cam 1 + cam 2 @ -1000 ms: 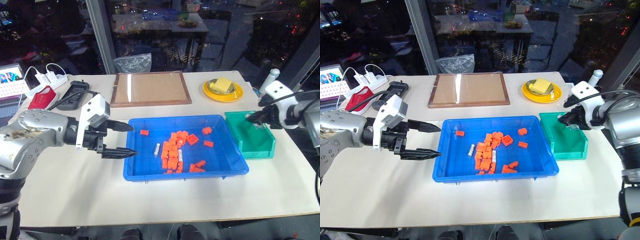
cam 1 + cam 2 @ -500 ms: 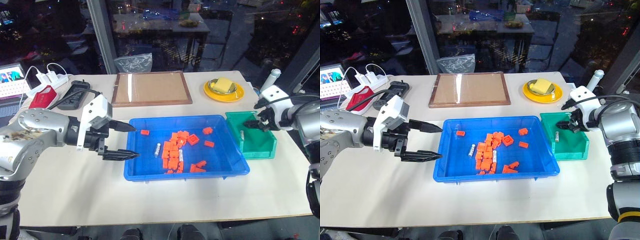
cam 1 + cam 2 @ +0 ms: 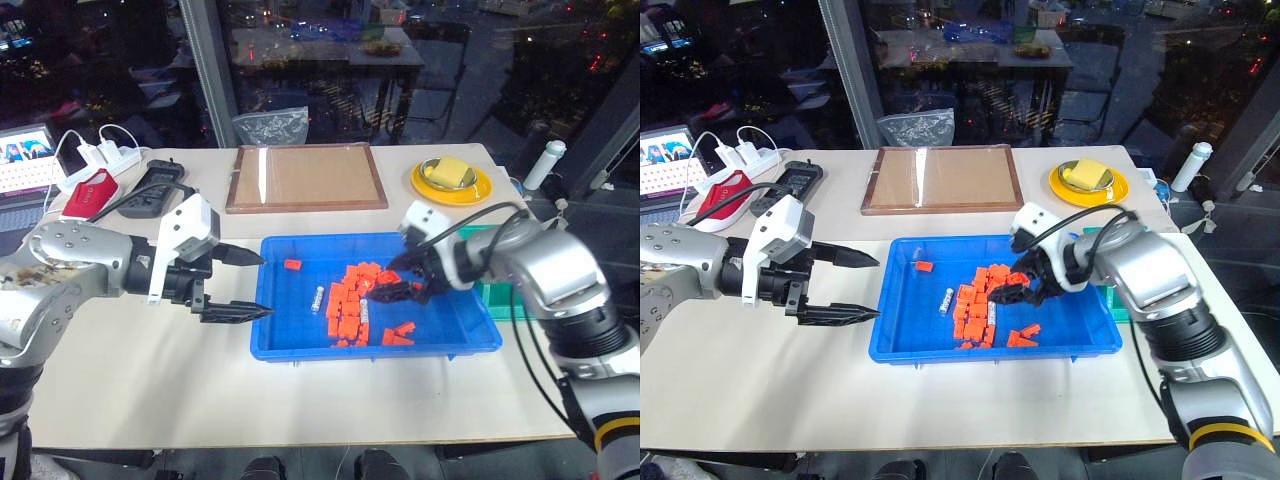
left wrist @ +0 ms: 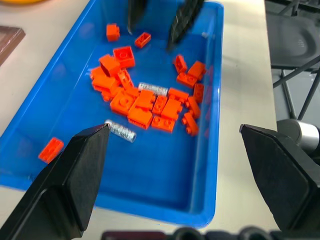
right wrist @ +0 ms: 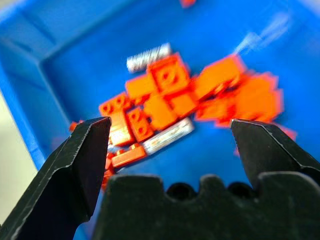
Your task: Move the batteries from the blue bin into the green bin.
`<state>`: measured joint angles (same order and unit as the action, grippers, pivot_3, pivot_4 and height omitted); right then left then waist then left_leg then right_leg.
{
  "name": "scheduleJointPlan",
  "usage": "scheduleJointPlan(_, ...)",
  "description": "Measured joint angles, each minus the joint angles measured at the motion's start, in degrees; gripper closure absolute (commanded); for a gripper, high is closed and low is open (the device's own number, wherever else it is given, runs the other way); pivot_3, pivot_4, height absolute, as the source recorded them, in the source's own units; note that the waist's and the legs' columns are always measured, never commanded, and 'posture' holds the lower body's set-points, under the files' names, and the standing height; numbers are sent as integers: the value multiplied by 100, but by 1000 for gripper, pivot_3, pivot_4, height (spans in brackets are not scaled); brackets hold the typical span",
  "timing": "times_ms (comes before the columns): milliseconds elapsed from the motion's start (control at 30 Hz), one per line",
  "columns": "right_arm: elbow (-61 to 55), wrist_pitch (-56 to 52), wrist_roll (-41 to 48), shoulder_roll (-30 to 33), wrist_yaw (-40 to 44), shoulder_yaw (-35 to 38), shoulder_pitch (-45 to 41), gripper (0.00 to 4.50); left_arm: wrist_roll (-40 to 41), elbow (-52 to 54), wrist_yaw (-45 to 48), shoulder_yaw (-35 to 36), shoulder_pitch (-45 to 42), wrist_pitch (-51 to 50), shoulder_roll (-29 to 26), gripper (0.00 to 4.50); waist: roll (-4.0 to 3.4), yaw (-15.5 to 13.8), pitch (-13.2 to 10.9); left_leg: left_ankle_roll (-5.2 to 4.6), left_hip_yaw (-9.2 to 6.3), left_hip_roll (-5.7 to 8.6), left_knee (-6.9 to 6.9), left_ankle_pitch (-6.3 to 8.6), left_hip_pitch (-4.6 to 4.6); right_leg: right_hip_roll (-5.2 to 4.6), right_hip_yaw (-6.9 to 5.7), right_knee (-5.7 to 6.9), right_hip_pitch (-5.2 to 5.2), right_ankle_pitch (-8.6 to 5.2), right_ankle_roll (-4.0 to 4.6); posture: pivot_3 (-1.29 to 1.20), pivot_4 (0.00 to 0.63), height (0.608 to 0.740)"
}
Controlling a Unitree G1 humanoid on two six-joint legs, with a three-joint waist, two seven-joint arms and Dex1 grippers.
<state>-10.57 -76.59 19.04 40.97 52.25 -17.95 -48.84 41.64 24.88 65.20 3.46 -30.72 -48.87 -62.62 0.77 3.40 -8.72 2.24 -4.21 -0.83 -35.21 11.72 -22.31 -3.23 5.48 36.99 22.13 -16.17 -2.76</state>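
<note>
The blue bin [image 3: 300, 350] sits mid-table holding a heap of orange bricks [image 3: 350, 300]. Two batteries lie among them, one [image 3: 316, 297] left of the heap and another [image 3: 363, 310] inside it; they also show as the battery [image 4: 120, 131] and the battery [image 4: 153, 88]. My right gripper [image 3: 390, 284] hangs open and empty over the heap, with a battery [image 5: 169, 135] below its jaws. A sliver of the green bin [image 3: 493, 298] shows behind my right arm. My left gripper [image 3: 266, 285] is open and empty beside the bin's left rim.
A brown wooden-framed tray [image 3: 305, 178] lies behind the blue bin. A yellow plate [image 3: 450, 180] and a white bottle [image 3: 545, 163] stand at the back right. A power strip [image 3: 100, 160], a red object [image 3: 88, 192] and a black device [image 3: 150, 185] crowd the back left.
My right gripper opened over the green bin, where a battery then lay, and swung left and down to the bricks in the blue bin. The left arm stayed put.
</note>
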Motion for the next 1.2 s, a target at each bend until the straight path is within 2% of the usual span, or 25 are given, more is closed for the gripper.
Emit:
scheduleJointPlan(200,641,-782,-77,-607,-801,-82,-44,63,-82,54,48,24,145,50,-120,0,0,14,0,0,0,-3,2,0,2,3,0,2,3,0,1,0,150,740)
scheduleJointPlan(567,793,-911,-30,-1096,-1413,-202,-108,63,-126,40,52,26,190,150,-177,0,0,56,0,0,-2,-4,3,0,3,4,-1,4,2,0,0,0,150,740)
scheduleJointPlan(667,806,-717,-114,-1061,-1546,-467,-108,774,-126,39,41,30,190,153,-178,0,0,55,0,0,-2,-4,4,0,4,4,-1,3,1,0,0,0,150,740)
scheduleJointPlan(833,775,-311,-277,-950,-1627,-764,-107,2377,-123,42,3,37,190,153,-178,0,20,54,21,0,-1,-4,3,0,14,4,-2,3,-7,-1,-1,0,150,740)
scheduleJointPlan(1000,709,-239,-386,-812,-1635,-833,-107,4205,-119,45,-30,55,190,153,-178,0,46,34,39,0,-2,-4,3,0,14,4,-2,3,-9,-1,-1,0,150,740)
scheduleJointPlan(1033,710,-237,-431,-780,-1644,-841,-104,4443,-119,47,-38,59,190,153,-178,0,49,30,41,0,-2,-4,3,0,14,4,-3,2,-9,-1,-1,0,150,740)
scheduleJointPlan(1200,837,-248,-472,-671,-1632,-841,32,4443,-113,60,-57,73,198,153,-178,0,54,41,44,0,-1,-4,5,0,9,4,-1,4,-1,-1,-1,0,150,740)
